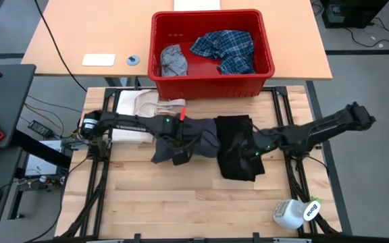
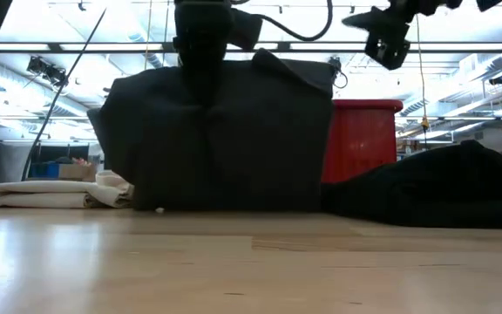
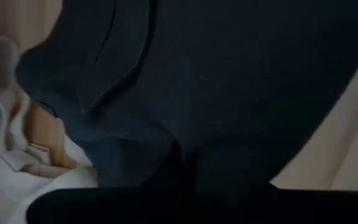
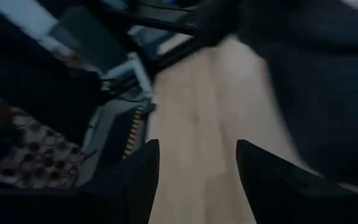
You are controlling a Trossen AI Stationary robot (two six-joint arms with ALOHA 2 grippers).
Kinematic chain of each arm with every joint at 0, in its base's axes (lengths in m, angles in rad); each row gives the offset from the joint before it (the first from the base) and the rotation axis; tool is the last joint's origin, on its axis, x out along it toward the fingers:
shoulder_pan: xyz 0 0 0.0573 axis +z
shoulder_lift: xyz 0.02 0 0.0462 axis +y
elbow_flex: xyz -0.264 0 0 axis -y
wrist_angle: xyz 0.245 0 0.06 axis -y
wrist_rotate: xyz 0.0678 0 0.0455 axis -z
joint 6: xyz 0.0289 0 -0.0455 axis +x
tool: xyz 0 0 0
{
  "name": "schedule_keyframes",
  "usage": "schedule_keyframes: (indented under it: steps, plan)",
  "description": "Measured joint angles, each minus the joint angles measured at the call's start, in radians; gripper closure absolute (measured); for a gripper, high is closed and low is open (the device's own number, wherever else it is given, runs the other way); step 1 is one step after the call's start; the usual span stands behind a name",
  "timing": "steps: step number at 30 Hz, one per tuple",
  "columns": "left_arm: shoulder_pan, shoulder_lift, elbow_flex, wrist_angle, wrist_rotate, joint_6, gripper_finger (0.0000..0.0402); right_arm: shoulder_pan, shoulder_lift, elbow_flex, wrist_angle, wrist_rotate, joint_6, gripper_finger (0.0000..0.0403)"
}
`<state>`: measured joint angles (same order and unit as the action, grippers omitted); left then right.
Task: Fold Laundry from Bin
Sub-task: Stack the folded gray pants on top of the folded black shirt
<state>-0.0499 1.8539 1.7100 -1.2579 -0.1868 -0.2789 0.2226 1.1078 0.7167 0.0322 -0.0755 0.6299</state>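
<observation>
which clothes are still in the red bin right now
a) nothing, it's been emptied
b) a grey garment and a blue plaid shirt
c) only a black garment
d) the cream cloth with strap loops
b: the high view shows a crumpled grey garment and the blue-and-white plaid shirt lying inside the red bin, while the black garment and the cream cloth lie on the table.

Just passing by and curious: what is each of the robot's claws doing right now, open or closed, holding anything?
Left gripper: shut on the dark grey garment, lifted off the table.
Right gripper: open, holding nothing, above the black garment.
</observation>
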Motion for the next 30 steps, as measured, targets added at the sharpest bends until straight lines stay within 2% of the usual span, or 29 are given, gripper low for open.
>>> schedule_keyframes:
  steps: [3, 9, 13, 15, 23, 30]
  plan:
    - [0.015, -0.005, 0.0, -0.005, 0.029, -0.017, 0.0384, 0.044, 0.045, -0.016, 0.136, -0.022, -0.003, 0.0185]
    - [0.035, -0.006, 0.0, 0.029, 0.087, -0.049, 0.0385, 0.053, 0.229, -0.018, 0.148, 0.063, -0.017, 0.0199]
    - [0.042, -0.014, 0.0, 0.035, 0.093, -0.067, 0.0385, 0.026, 0.364, -0.017, 0.374, -0.005, 0.026, 0.0204]
    - [0.048, -0.018, 0.0, 0.034, 0.094, -0.075, 0.0385, 0.023, 0.426, -0.017, 0.48, 0.012, 0.058, 0.0206]
    - [0.048, -0.018, 0.0, 0.05, 0.15, -0.12, 0.0381, -0.016, 0.658, -0.016, 0.666, 0.269, 0.149, 0.0209]
    - [0.046, -0.018, 0.0, 0.109, 0.259, -0.133, 0.0379, -0.094, 0.739, -0.016, 0.677, 0.495, 0.145, 0.0215]
